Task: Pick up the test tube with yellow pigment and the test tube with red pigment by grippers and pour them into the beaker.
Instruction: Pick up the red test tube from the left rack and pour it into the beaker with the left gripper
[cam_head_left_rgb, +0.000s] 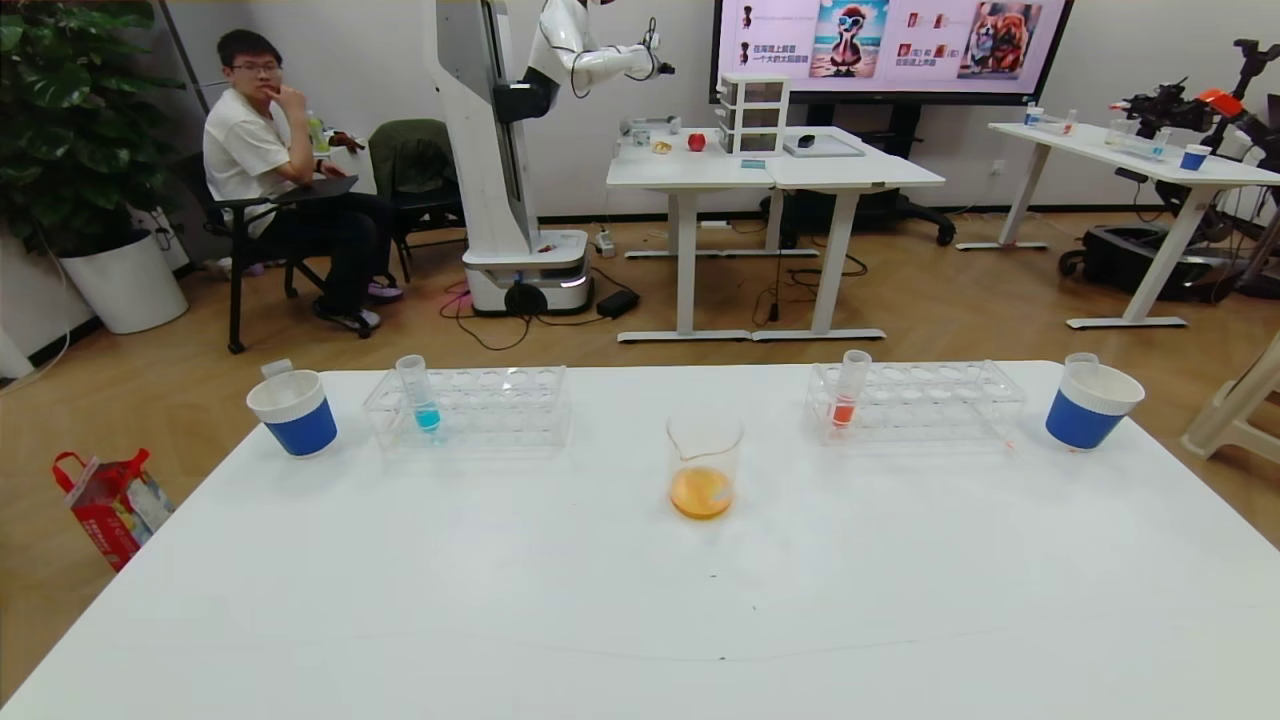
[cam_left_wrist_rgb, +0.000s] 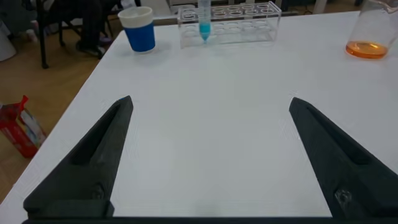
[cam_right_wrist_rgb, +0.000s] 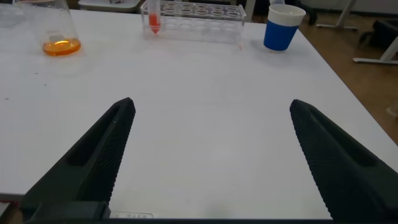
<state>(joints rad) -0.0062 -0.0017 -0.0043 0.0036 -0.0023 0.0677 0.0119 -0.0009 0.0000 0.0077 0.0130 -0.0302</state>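
Observation:
The beaker (cam_head_left_rgb: 703, 470) stands mid-table with orange liquid in its bottom; it also shows in the left wrist view (cam_left_wrist_rgb: 367, 37) and the right wrist view (cam_right_wrist_rgb: 59, 31). A test tube with red pigment (cam_head_left_rgb: 847, 395) stands upright in the right clear rack (cam_head_left_rgb: 930, 405), and shows in the right wrist view (cam_right_wrist_rgb: 153, 18). No yellow-tinted tube shows. My left gripper (cam_left_wrist_rgb: 211, 102) is open and empty over bare table near the front. My right gripper (cam_right_wrist_rgb: 212, 104) is open and empty the same way. Neither gripper shows in the head view.
A blue-liquid tube (cam_head_left_rgb: 422, 395) stands in the left rack (cam_head_left_rgb: 480, 410). A blue-and-white paper cup stands at each far end, one left (cam_head_left_rgb: 293, 412) and one right (cam_head_left_rgb: 1090, 404), each with a clear tube rim sticking out. The table's edges lie just beyond the cups.

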